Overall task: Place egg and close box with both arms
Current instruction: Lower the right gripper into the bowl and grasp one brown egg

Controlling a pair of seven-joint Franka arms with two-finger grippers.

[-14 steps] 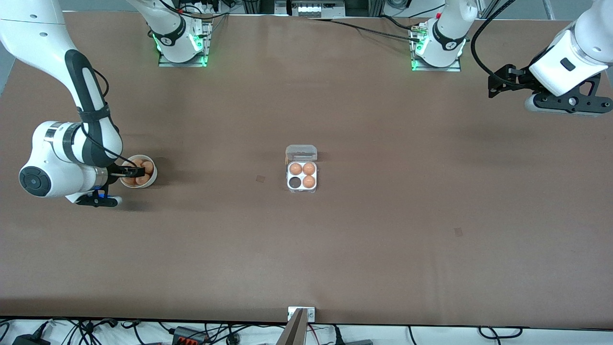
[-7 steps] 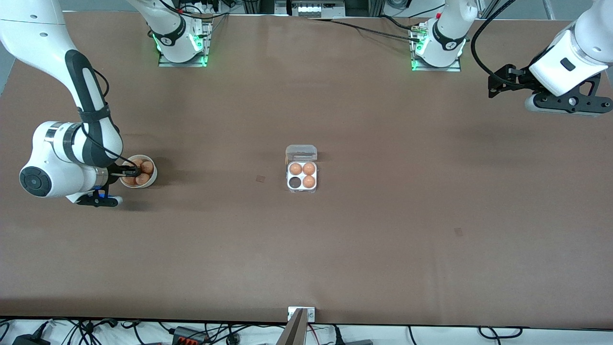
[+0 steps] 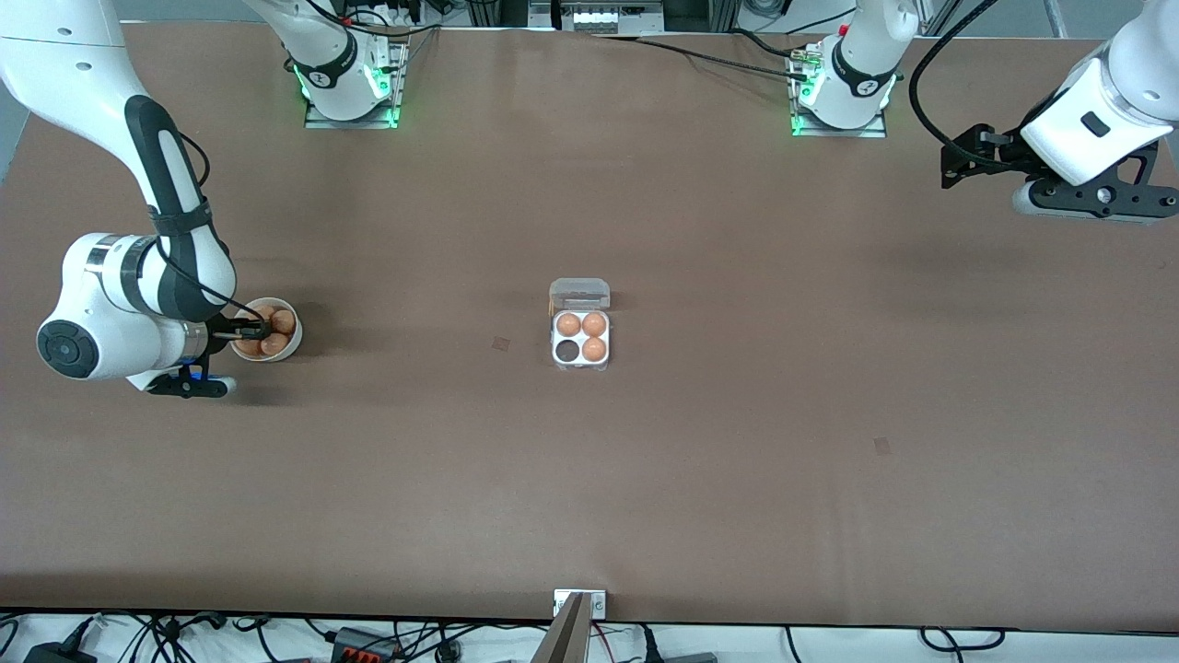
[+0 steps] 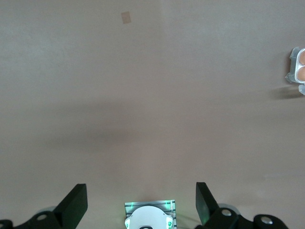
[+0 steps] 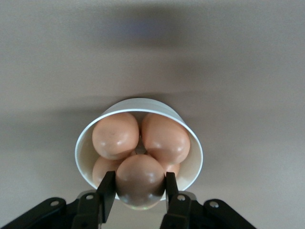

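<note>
The clear box (image 3: 580, 339) sits mid-table with its lid (image 3: 579, 294) open. It holds three brown eggs, and one cell (image 3: 566, 351) is empty. The box's edge also shows in the left wrist view (image 4: 298, 67). A white bowl (image 3: 288, 346) of brown eggs stands toward the right arm's end. My right gripper (image 3: 250, 334) is down in the bowl (image 5: 143, 101). It (image 5: 140, 190) is shut on the egg (image 5: 140, 181) lying on top of the others. My left gripper (image 3: 1087, 204) waits open and empty high over the left arm's end of the table (image 4: 141, 200).
The two arm bases (image 3: 350, 83) (image 3: 840, 92) stand along the table's top edge. Small tape marks (image 3: 500, 343) (image 3: 881, 446) lie on the brown table. A metal bracket (image 3: 579, 603) sits at the table's near edge.
The left hand has stayed in place. The right gripper stays in the bowl, about where it was.
</note>
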